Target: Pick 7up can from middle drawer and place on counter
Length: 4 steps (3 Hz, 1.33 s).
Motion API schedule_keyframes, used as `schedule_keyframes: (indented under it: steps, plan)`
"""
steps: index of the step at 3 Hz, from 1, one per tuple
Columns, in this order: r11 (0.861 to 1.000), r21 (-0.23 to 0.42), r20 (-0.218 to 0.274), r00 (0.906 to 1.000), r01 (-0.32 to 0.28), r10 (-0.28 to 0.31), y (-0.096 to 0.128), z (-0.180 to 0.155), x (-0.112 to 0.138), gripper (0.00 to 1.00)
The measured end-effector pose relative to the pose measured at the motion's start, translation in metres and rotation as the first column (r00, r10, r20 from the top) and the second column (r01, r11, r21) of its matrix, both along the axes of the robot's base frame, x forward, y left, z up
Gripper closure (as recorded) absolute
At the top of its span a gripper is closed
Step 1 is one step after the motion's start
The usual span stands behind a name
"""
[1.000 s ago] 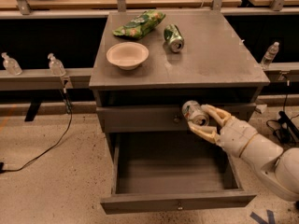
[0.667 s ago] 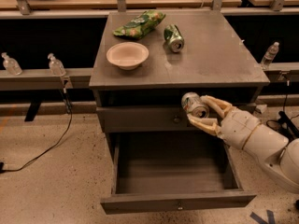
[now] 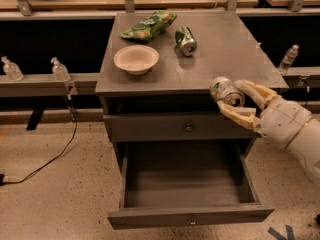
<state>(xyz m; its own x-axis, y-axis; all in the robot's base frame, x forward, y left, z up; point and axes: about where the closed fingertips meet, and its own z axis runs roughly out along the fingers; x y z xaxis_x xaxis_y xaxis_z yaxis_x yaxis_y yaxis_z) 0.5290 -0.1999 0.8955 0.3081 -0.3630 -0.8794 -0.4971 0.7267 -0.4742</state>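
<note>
Silver-white with green print, the dented 7up can [image 3: 224, 89] sits clamped in the jaws of the beige two-finger gripper [image 3: 229, 95] at the front-right edge of the matte grey counter [image 3: 225, 49]. It is held above the open dark-grey middle drawer [image 3: 190, 217], presumably to clear the lip before set-down.

Soft, even light falls from above, slightly warm and on the dim side. The counter [image 3: 225, 49] carries a pale, dull sheen toward its far right, with no hard glare. The bowl [image 3: 136, 59] throws only a faint, soft-edged shadow. At the counter's near right edge, the pale gripper [image 3: 230, 95] is well lit, and the 7up can [image 3: 222, 89] clamped in it shows a small bright glint on its rim. The open middle drawer [image 3: 190, 216] lies in shade, darkest at its far end. The speckled floor [image 3: 55, 199] is evenly lit.
</note>
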Motion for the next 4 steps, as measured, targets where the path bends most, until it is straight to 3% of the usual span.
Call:
schedule_keyframes:
  steps: [1, 2, 3, 4]
  plan:
    - [1.000, 0.006, 0.028, 0.9995, 0.017, -0.017, -0.010, 0.023, -0.005, 1.00]
    - [0.998, 0.025, 0.018, 0.9983, 0.055, -0.056, -0.049, 0.016, 0.042, 1.00]
    - [0.995, 0.064, -0.024, 0.9973, 0.071, -0.069, -0.083, -0.015, 0.104, 1.00]
    - [0.996, 0.071, -0.077, 0.9962, 0.046, -0.040, -0.097, -0.063, 0.159, 0.97]
